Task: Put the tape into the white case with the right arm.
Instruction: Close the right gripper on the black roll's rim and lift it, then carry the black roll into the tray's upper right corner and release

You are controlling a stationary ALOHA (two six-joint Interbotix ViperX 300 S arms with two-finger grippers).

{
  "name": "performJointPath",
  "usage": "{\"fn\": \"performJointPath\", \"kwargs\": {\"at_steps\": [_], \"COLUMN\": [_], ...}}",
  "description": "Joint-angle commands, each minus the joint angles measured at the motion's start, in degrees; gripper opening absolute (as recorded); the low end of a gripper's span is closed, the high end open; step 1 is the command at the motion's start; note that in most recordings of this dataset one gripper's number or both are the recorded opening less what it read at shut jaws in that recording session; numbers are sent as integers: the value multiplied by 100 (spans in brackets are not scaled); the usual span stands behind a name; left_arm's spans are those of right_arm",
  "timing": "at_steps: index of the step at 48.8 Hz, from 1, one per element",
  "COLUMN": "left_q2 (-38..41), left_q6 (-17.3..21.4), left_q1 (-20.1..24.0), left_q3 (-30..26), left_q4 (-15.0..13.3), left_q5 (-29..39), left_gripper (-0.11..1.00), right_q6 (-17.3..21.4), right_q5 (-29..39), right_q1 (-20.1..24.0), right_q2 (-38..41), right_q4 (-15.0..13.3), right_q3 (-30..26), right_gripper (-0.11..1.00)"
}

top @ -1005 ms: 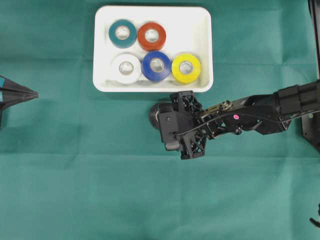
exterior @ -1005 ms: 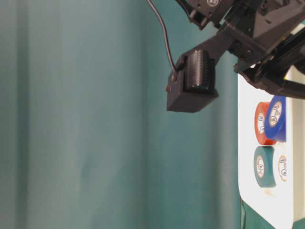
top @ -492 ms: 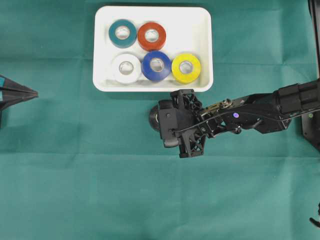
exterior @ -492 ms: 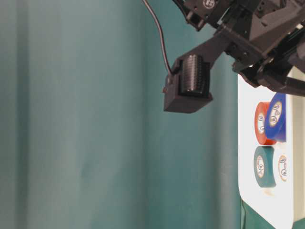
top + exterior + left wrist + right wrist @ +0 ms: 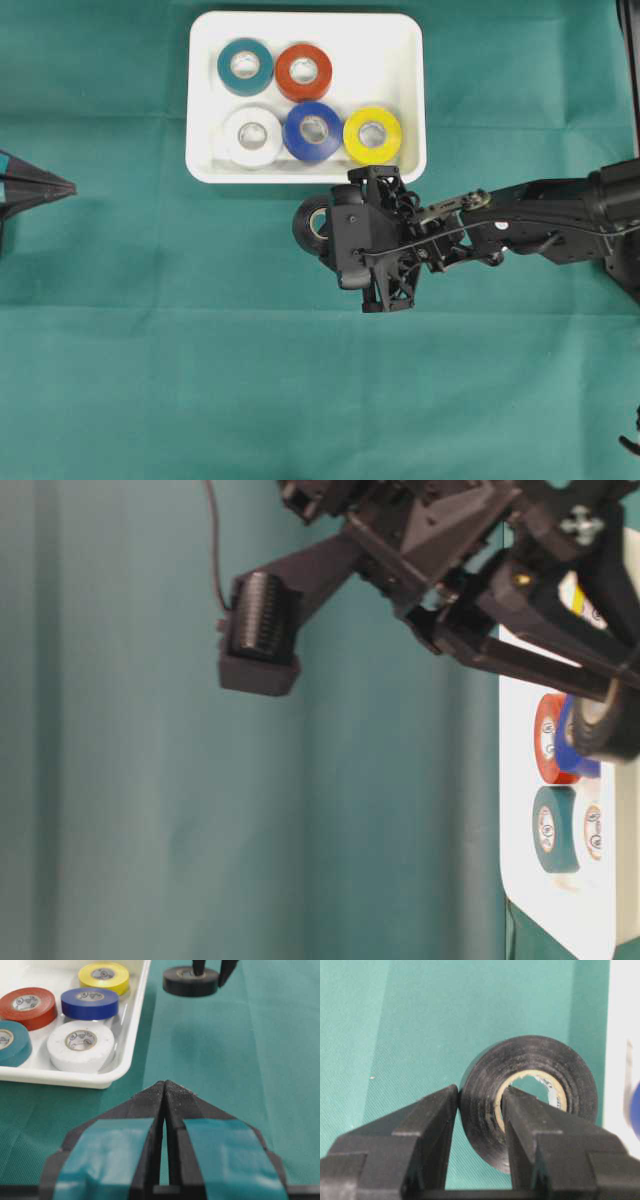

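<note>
right gripper [image 5: 479,1110] clamped – grips black tape [image 5: 530,1095] wall

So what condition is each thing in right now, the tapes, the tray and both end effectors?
black tape: pinched by its wall, off the cloth
right end effector: shut on the black tape
left end effector: shut, holding nothing
white case: holds five rolls lying flat, one space free

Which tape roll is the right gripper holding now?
The black roll. The right gripper pinches its wall, one finger through the core. The teal, red, white, blue and yellow rolls all lie flat in the white case.
</note>
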Motion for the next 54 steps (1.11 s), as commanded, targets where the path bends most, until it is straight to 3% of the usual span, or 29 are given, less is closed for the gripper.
{"fn": "performJointPath", "kwargs": {"at_steps": [1, 15, 54], "left_q2": [44, 44, 35], "left_q6": [0, 0, 0], "left_q1": [18, 18, 18], "left_q3": [-70, -70, -62], "left_q4": [-18, -18, -18], "left_q5": [-26, -26, -26], "left_gripper": [0, 0, 0], "right_q6": [0, -9, -62], "right_q5": [88, 114, -158], "right_q1": [18, -185, -2127], "right_q2": [-193, -185, -114], "right_q4": [9, 18, -167], "right_q3": [-123, -149, -396], "right_gripper": [1, 1, 1]}}
